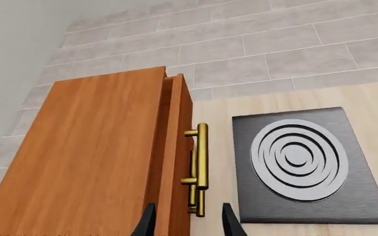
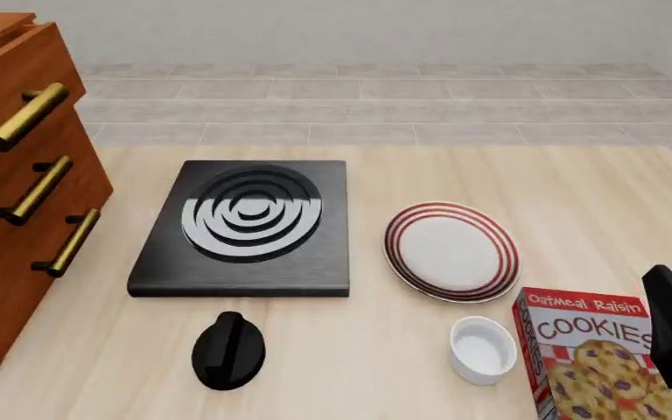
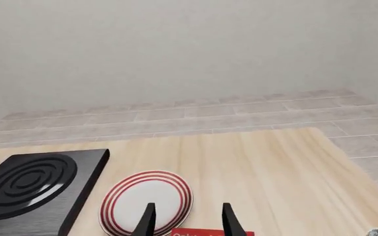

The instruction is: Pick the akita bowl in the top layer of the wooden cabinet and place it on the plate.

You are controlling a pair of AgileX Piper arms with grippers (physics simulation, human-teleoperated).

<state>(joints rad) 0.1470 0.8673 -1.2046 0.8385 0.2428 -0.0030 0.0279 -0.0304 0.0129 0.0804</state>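
Wooden cabinet (image 2: 15, 175) stands at far left of table (image 2: 570, 201), three brass handles facing right. Top layer (image 2: 21, 66) w/ its brass handle (image 2: 15, 116) sticks out only a sliver past the cabinet top in the left wrist view; its inside can't be seen, so akita bowl isn't visible anywhere. Left gripper (image 1: 187, 221) hovers above the drawer fronts, fingers parted w/ nothing between them, handle seen through the gap. Plate (image 2: 451, 251) lies bare at centre-right, just right of the black stove (image 2: 246, 227). Near it: small white bowl (image 2: 483, 349), cookie box (image 2: 587, 359) touching bowl's right side, black knob (image 2: 228, 349) near the stove's near edge. Right gripper (image 3: 187, 219) hangs over the near-right corner, fingers apart, empty, plate beyond the tips.
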